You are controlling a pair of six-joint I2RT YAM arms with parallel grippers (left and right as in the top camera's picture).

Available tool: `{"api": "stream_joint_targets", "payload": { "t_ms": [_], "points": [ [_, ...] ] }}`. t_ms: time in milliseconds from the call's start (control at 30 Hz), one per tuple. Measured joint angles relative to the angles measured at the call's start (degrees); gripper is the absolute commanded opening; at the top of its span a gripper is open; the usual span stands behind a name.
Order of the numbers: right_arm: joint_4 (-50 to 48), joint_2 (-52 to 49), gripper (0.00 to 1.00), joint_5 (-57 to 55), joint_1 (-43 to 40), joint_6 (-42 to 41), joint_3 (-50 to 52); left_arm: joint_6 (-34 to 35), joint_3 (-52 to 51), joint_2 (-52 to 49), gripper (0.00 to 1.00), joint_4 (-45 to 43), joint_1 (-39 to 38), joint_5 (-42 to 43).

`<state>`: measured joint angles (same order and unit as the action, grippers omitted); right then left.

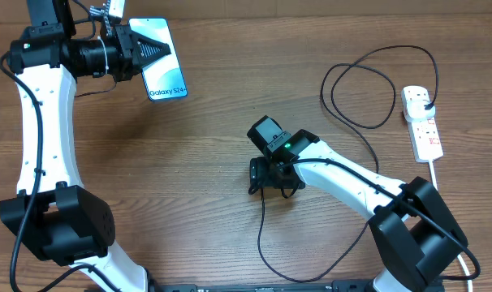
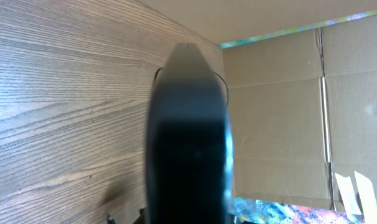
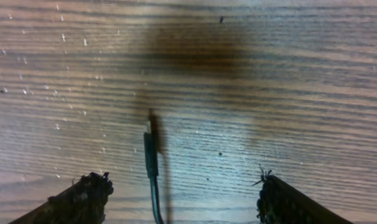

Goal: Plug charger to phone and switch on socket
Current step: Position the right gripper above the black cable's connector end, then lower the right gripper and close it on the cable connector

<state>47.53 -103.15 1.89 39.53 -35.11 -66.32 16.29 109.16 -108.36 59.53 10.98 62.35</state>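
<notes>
The phone (image 1: 161,61), light blue screen up with "Galaxy S24+" at its near edge, is at the back left, and my left gripper (image 1: 142,53) is shut on its left long side. In the left wrist view the phone (image 2: 188,137) is a dark blurred slab filling the middle. The charger, a thin black cable (image 1: 368,89), loops from its plug in the white socket (image 1: 425,130) at the right. Its connector tip (image 3: 149,146) lies on the wood between the fingers (image 3: 83,196) of my right gripper (image 3: 182,193), which is open and low over it at mid-table (image 1: 266,174), touching nothing.
The socket's white cord (image 1: 442,191) runs toward the front right. A slack loop of the black cable (image 1: 266,251) lies near the front edge by the right arm's base. Cardboard walls (image 2: 288,112) stand behind the table.
</notes>
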Motion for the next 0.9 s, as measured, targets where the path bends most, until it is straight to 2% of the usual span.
{"api": "stream_joint_targets", "payload": {
  "t_ms": [267, 667, 900],
  "points": [
    [-0.59, -1.16, 0.77, -0.24, 0.37, -0.09, -0.02, -0.02, 0.00, 0.00, 0.04, 0.02, 0.00, 0.00],
    [-1.86, -3.43, 0.76, -0.87, 5.18, -0.24, -0.02, -0.02, 0.00, 0.00, 0.04, 0.50, 0.00, 0.00],
    [-2.95, -3.69, 0.63, -1.09, 5.25, -0.52, -0.07, -0.22, 0.00, 0.00, 0.04, 0.50, 0.00, 0.00]
  ]
}}
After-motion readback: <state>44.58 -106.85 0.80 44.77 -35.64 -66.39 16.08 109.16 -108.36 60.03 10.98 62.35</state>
